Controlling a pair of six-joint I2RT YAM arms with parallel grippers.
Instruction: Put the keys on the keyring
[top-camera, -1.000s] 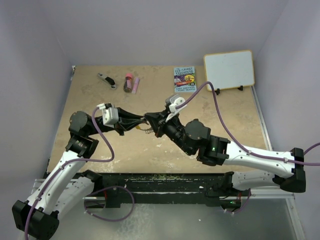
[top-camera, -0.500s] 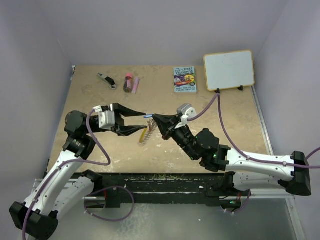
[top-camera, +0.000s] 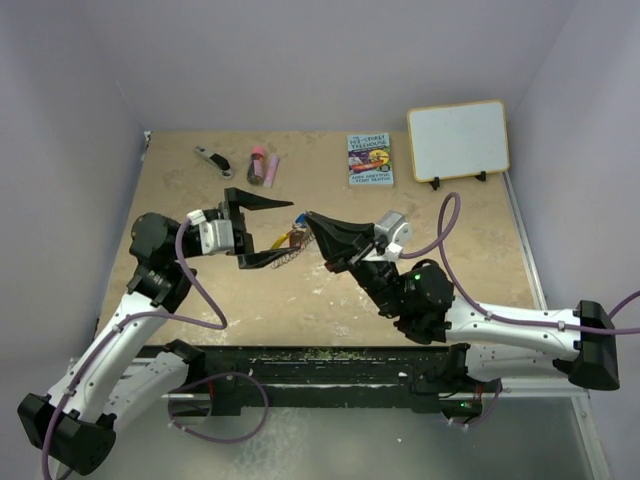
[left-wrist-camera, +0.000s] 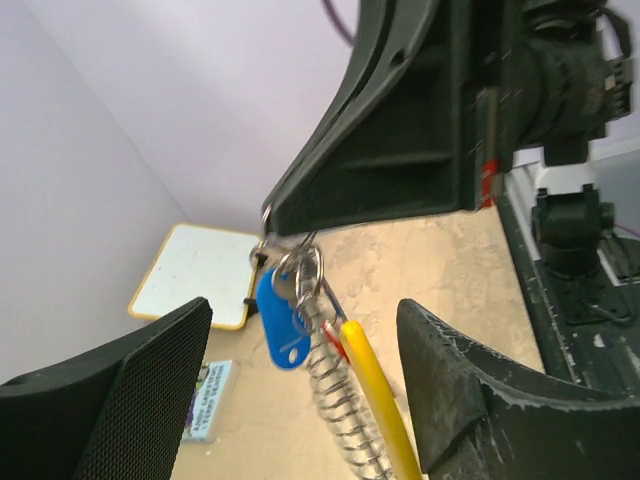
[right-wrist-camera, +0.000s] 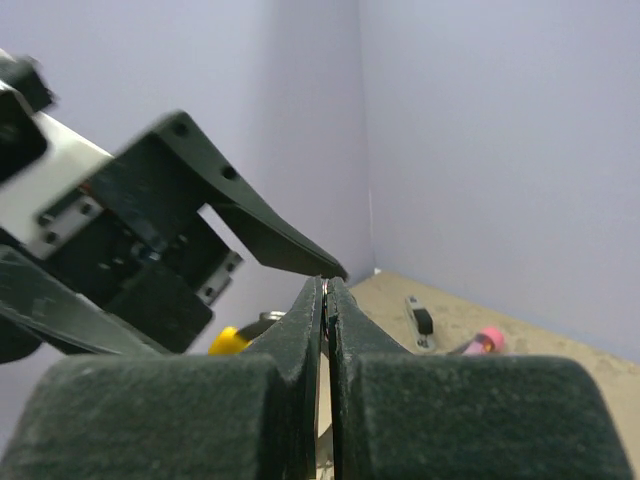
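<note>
Over mid-table, L gripper (top-camera: 288, 228) gaped wide, gripping nothing, its fingers (left-wrist-camera: 120, 400) either side of the hanging keyring (left-wrist-camera: 362, 395) w/o touching it. R gripper (top-camera: 310, 217) was pinched tight on the keyring's top. Blue key (left-wrist-camera: 280, 320) dangled there, red key (left-wrist-camera: 336, 347) only a sliver behind the coil. Farther back lay clip tool (top-camera: 213, 160), dark red tube (top-camera: 257, 167), book (top-camera: 370, 159) & whiteboard (top-camera: 458, 140).
</note>
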